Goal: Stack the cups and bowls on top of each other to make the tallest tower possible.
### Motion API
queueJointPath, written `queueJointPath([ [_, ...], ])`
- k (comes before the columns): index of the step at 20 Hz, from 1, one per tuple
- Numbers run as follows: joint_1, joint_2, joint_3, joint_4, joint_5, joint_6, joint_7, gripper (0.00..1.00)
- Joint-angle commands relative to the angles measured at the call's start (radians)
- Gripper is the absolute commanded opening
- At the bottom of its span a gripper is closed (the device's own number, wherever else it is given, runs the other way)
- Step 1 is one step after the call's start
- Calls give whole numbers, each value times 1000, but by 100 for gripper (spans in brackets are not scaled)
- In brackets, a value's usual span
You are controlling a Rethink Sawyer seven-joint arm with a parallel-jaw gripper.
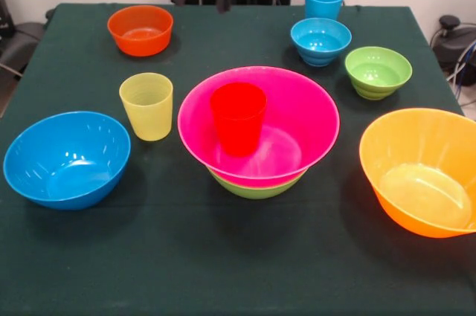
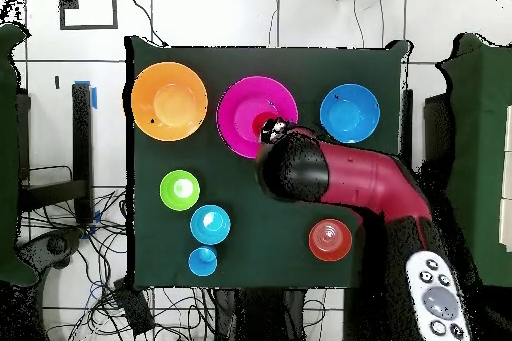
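A dark green cloth covers the table [image 1: 223, 271], which stands against a pale wall, with cables on the floor around it.

Only the overhead view shows the red arm [image 2: 350, 182]. It reaches in from the robot's base, and its end hangs over the pink bowl [image 1: 297, 108]. The gripper [image 2: 270, 133] is a small dark shape at the arm's tip, and it is open.

The tower sits directly below the gripper. The pink bowl rests inside a green bowl [image 1: 256, 188], and only the green bowl's lower edge shows. A red cup [image 1: 238, 117] stands upright in the pink bowl.

The following places are as seen from above:
- **Big orange bowl** [image 2: 169, 101]: just left of the gripper, beyond the pink bowl's rim.
- **Larger blue bowl** [image 2: 349, 113]: near the gripper on its right.
- **Small green bowl** [image 2: 179, 189], **small blue bowl** [image 2: 210, 224] and **blue cup** [image 2: 202, 261]: left of the gripper and toward the base, each farther off than the one before.
- **Small orange-red bowl** [image 2: 330, 239]: toward the base on the right, beside the arm.

The front view also shows a yellow cup [image 1: 146, 105] standing upright just beside the pink bowl. From above, the arm hides it.
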Motion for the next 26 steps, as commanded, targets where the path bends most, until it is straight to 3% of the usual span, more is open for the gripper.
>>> queueJointPath([
  [1, -88, -17, 136, 160, -60, -1, -169, 100],
  [8, -202, 9, 189, 254, -139, -101, -148, 100],
  [15, -224, 29, 156, 290, -178, -129, -56, 100],
  [23, -256, 11, 155, 332, -187, -104, -50, 100],
  [26, -266, 26, 150, 338, -205, -137, -42, 100],
])
